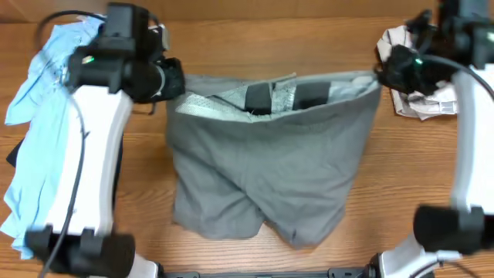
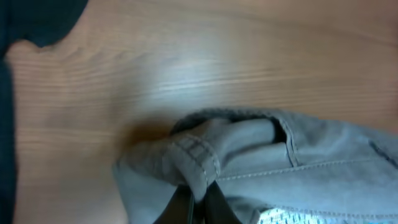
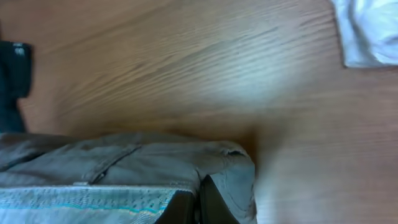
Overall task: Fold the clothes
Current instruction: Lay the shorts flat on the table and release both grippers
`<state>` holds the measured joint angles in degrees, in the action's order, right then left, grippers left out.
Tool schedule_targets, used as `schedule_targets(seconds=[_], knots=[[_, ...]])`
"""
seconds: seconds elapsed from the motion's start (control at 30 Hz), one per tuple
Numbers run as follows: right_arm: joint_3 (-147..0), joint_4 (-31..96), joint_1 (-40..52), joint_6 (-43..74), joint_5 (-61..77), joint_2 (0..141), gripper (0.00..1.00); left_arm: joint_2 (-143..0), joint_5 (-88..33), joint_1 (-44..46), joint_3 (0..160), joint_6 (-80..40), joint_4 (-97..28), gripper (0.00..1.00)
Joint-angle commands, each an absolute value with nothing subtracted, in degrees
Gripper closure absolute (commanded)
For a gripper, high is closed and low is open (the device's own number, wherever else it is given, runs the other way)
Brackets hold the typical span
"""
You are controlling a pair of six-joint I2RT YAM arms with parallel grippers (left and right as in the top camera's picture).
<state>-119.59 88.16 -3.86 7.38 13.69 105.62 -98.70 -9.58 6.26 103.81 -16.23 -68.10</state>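
Grey-olive shorts hang spread over the middle of the table, held up by the waistband, legs toward the near edge. Pale speckled lining shows at the open waist. My left gripper is shut on the waistband's left corner; the dark fingers pinch the folded cloth. My right gripper is shut on the waistband's right corner, fingers clamped beside the lining. A light-blue shirt lies at the left under the left arm, dark cloth beneath it.
A crumpled white patterned cloth lies at the far right by the right arm; its white edge shows in the right wrist view. Dark fabric lies at the upper left of the left wrist view. Bare wood surrounds the shorts.
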Motion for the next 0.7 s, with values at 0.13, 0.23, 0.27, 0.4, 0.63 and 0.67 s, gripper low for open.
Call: schedule_targets(seconds=[0.13, 0.23, 0.27, 0.4, 0.63, 0.67], knots=[[-119.9, 61.9, -2.8, 7.0, 12.2, 120.0, 0.28, -116.1, -6.2, 4.2, 100.6, -16.3, -36.5, 0.27], [-119.9, 55.6, -1.7, 7.0, 12.7, 120.7, 0.0, -117.4, -9.1, 4.2, 100.6, -16.3, -27.4, 0.0], [-119.9, 54.3, -1.3, 7.0, 12.8, 120.7, 0.0, -117.4, -9.9, 4.2, 100.9, -16.3, -25.8, 0.0], [-122.2, 55.2, -0.4, 7.0, 12.7, 120.0, 0.0, -116.9, -10.6, 4.2, 106.2, -16.3, -27.3, 0.0], [-124.4, 67.9, -0.4, 7.0, 12.8, 118.0, 0.0, -116.9, -10.6, 5.0, 116.3, -11.9, -45.3, 0.0], [-124.4, 70.4, -0.4, 7.0, 12.8, 118.0, 0.0, -116.9, -10.6, 5.5, 116.4, -9.9, -47.1, 0.0]])
